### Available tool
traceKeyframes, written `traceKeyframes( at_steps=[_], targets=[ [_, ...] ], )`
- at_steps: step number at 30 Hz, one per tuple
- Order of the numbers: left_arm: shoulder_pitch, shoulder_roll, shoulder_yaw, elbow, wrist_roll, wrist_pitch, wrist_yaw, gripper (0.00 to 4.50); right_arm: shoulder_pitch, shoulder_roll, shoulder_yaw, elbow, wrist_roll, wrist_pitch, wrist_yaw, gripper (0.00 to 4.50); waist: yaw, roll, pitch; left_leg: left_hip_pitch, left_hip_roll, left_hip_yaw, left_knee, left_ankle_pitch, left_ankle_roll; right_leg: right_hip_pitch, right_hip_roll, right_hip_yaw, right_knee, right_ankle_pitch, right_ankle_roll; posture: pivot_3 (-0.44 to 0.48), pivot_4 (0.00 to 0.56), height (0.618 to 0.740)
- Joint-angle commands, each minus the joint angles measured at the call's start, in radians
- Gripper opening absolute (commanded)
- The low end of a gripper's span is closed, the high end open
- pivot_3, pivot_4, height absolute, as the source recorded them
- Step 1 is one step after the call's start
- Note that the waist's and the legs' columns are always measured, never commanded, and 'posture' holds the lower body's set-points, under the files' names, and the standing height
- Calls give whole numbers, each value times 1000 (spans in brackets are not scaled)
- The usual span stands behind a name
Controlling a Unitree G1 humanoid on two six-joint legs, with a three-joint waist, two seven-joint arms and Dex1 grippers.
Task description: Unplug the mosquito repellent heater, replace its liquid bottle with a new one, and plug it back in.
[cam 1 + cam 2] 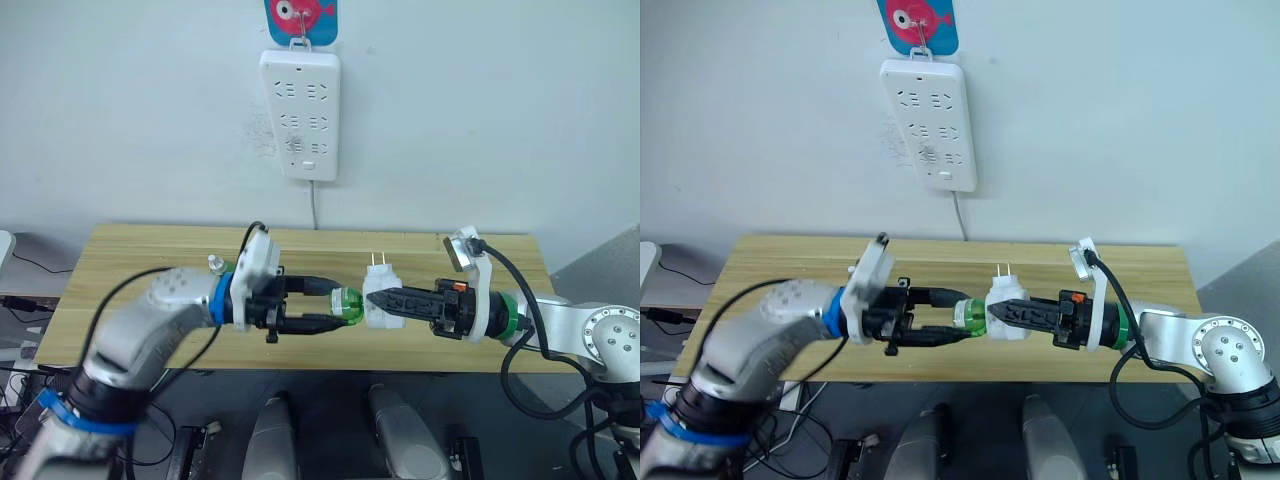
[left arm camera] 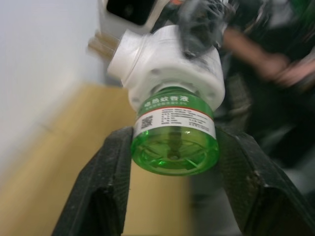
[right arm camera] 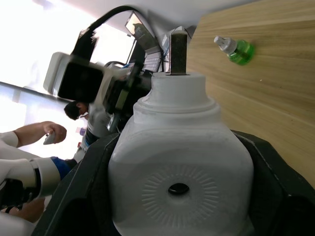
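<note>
The mosquito repellent heater (image 1: 381, 287), a small white plug-in unit with two metal prongs pointing up, is held above the wooden table's front edge. My right gripper (image 1: 376, 299) is shut on it from the right. A green liquid bottle (image 1: 349, 305) sticks out of the heater's left side, its neck seated in the heater (image 2: 172, 64). From the left, my left gripper (image 1: 334, 306) is shut on this bottle (image 2: 174, 142), one finger on each side. A second green bottle (image 3: 237, 49) with a white cap lies on the table behind my left arm.
The long white power strip (image 1: 300, 115) hangs on the wall above the table's (image 1: 140, 255) middle, its cord running down behind. A person's arms (image 3: 34, 132) appear in the background of the right wrist view.
</note>
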Motion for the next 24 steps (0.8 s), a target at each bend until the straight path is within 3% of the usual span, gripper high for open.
traceKeyframes(
  at_steps=[1, 9, 11, 15, 18, 20, 24],
  targets=[
    [-64, 5, 64, 75, -120, 191, 31, 2238, 3, -1, -1, -46, 15, 14, 15, 3034, -2, 0, 0, 0, 0, 1, 0, 0, 0, 0, 0, 0, -1, 0, 0, -225, 304, 733],
    [-33, -24, 49, 42, 11, 103, 37, 2238, 6, -4, -6, -46, 18, 11, 13, 3034, 0, 0, 0, 0, 1, -1, -4, 0, 0, -2, 1, -1, 0, 0, 0, -232, 303, 733],
    [-3, -14, 29, 21, 83, 17, 0, 2971, 9, -6, -8, -46, 20, 10, 11, 3034, 1, 0, 0, 0, 1, 0, -4, 0, 0, -1, 1, -1, -1, 0, 0, -233, 302, 733],
    [75, -12, 18, 6, 276, -246, -58, 4159, 14, -10, -13, -48, 23, 10, 7, 3034, 1, 0, 0, 0, 1, 1, -3, 0, 0, -2, 0, 1, -1, 0, 0, -234, 299, 733],
    [145, -35, 26, 23, 408, -474, -83, 4176, 17, -12, -14, -48, 23, 8, 8, 3034, 2, 0, 0, 0, 1, 2, -3, 0, 0, -2, 0, 1, -1, 0, 0, -232, 297, 733],
    [202, -73, 38, 46, 500, -715, -103, 4176, 16, -11, -14, -47, 20, 9, 9, 3033, 3, 0, 0, 0, 1, 3, -3, 0, 0, -2, -1, 2, -2, 0, 0, -231, 295, 733],
    [280, -151, 58, 54, 569, -963, -83, 4176, 13, -9, -12, -46, 17, 9, 11, 3033, 4, 0, 0, 0, 0, 4, -3, 0, 0, -2, -2, 2, -2, 0, -1, -229, 293, 733]
  ],
)
